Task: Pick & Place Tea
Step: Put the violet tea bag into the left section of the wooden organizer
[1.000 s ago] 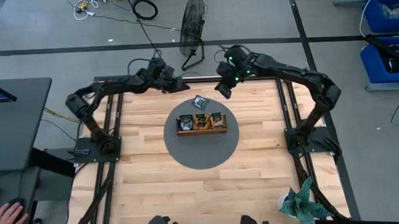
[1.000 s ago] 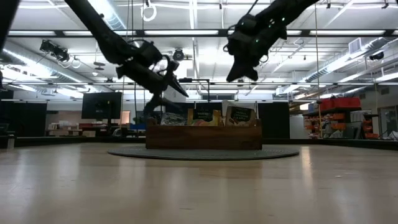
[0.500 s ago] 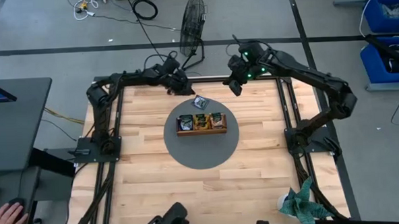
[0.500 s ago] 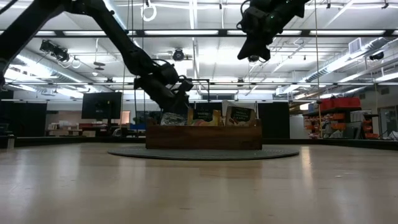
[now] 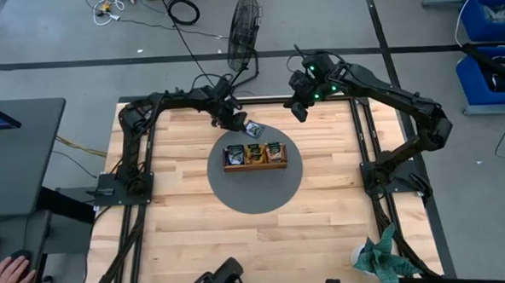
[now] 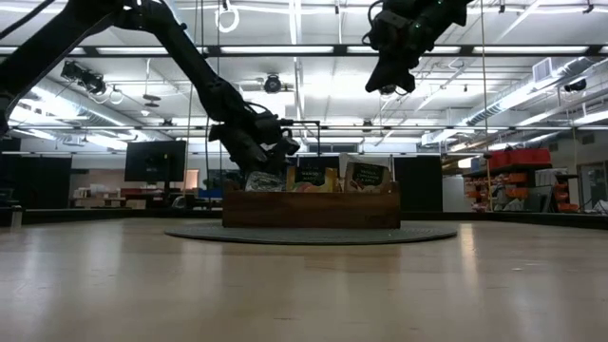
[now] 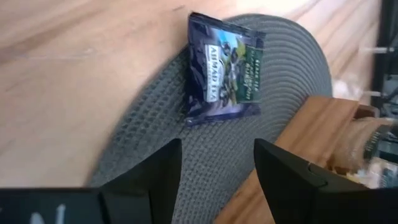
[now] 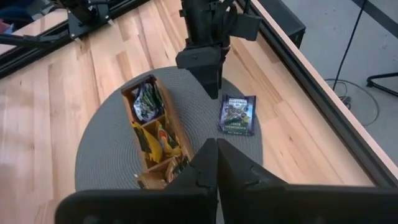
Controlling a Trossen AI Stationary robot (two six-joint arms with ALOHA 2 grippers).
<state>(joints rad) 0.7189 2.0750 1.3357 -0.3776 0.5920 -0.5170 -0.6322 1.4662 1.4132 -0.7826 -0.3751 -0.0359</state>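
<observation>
Sachet (image 7: 224, 68) flat on mat edge, left tool (image 7: 217, 165) spread above, right tool (image 8: 216, 163) pressed together, tray (image 7: 323, 134) cut off.

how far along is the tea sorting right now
Done: sachets already fill the wooden tray on the grey mat. In hand: nothing is gripped; the left gripper is open, poised just short of the one loose blue tea sachet at the mat's edge. The right gripper is shut, raised, empty. Left: grasp that sachet and place it.
</observation>
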